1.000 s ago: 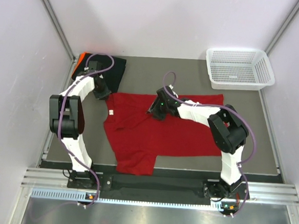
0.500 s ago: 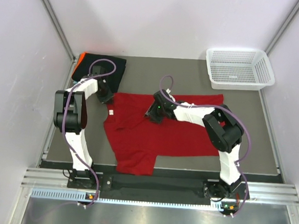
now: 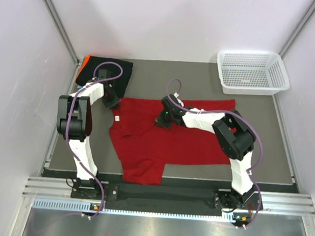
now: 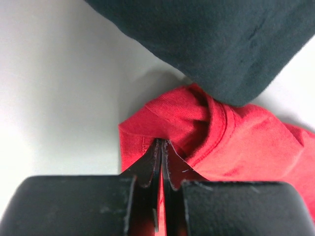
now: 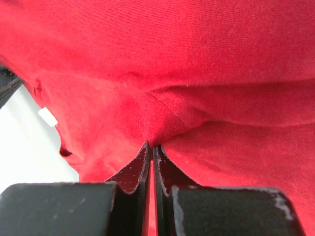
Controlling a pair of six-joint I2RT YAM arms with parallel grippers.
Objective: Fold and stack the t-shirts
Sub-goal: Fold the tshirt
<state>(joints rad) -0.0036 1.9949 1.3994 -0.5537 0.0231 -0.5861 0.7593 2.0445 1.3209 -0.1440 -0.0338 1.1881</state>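
Note:
A red t-shirt lies spread on the dark mat. A folded black t-shirt lies at the back left with an orange edge under it. My left gripper is shut on the red shirt's back left corner by the collar, right beside the black shirt's corner. My right gripper is shut on a pinch of red cloth in the shirt's upper middle. A white label shows near the collar. A light-blue edge shows under the black shirt.
A white mesh basket stands at the back right corner. The mat's front edge meets a metal rail by the arm bases. White walls close in on both sides.
The left arm has lowered to the red shirt's back left corner by the black shirt. The right gripper has shifted slightly towards the front over the red cloth.

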